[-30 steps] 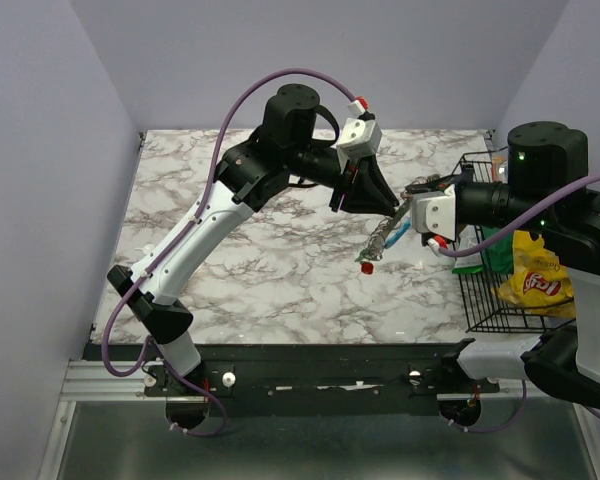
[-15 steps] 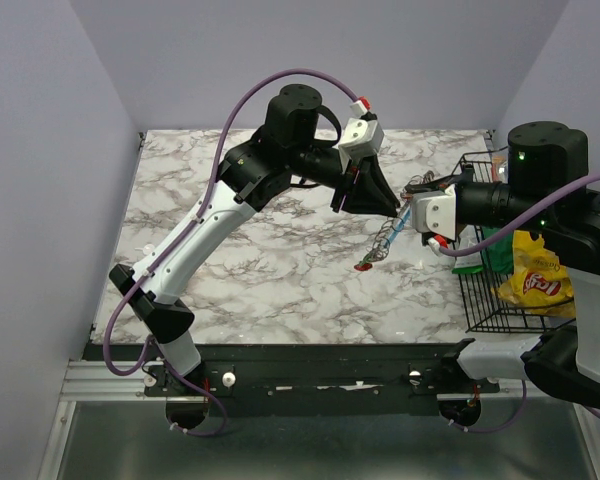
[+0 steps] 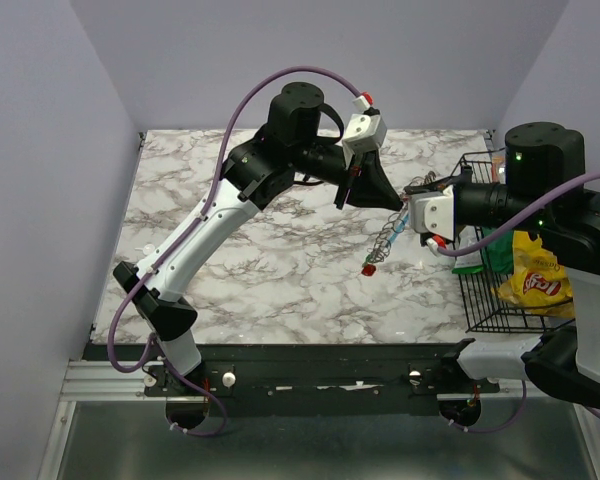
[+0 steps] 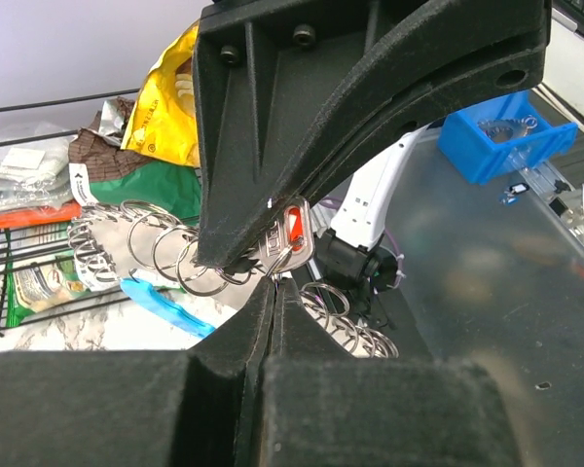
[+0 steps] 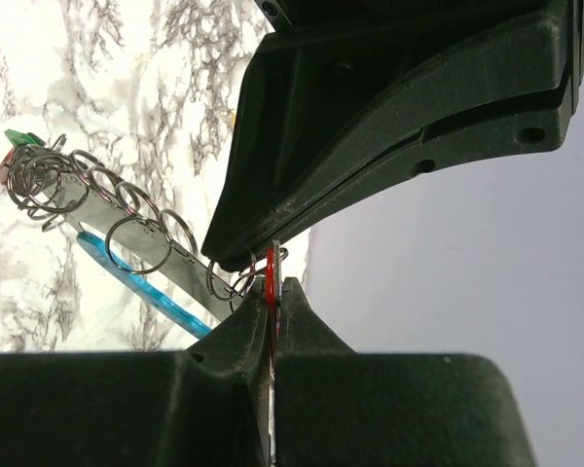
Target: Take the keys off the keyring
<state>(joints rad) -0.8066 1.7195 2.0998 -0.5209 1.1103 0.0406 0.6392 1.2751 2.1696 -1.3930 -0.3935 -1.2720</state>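
I see a key [image 4: 294,229] with a red head. The keyring [image 4: 165,304] is shiny silver and bright blue. The table [image 3: 250,270] is white with grey swirls. On the right, the bag [image 3: 535,280] is yellow and the basket [image 3: 480,318] is black.
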